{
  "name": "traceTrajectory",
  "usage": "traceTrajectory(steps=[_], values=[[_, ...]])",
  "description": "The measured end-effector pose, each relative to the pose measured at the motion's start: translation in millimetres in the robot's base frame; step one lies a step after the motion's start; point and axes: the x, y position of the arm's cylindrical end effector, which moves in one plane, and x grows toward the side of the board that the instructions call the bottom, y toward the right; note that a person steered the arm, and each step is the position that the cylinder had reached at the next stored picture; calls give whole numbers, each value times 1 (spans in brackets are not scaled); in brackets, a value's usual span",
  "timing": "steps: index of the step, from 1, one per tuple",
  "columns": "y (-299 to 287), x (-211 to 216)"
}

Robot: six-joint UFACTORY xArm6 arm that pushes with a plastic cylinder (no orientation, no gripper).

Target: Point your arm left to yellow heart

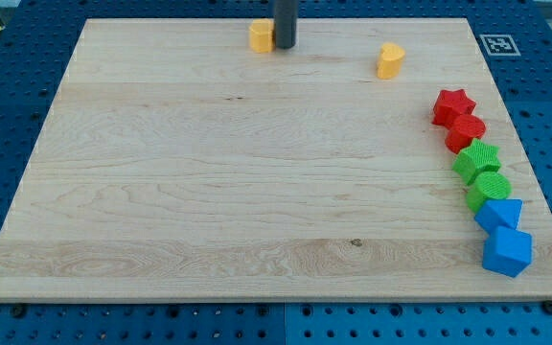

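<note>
Tip at the yellow blocks, top of the worktop.

The yellow block (261,36) at the view's top, a hexagon, not the heart, sits just left of my tip (284,47), seemingly touching. There is no gripper, only the rod, holding nothing. The other yellow block (389,59) to the right is the heart; a further nudge could push the near block off the worktop (209,192) edge. Red, green and blue blocks line the right edge, well apart; nothing obstructs.
</note>
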Motion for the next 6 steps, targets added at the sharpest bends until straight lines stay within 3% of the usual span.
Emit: traceTrajectory(steps=[1, 2, 4, 6], values=[[-9, 1], [30, 16], [47, 70], [47, 64]])
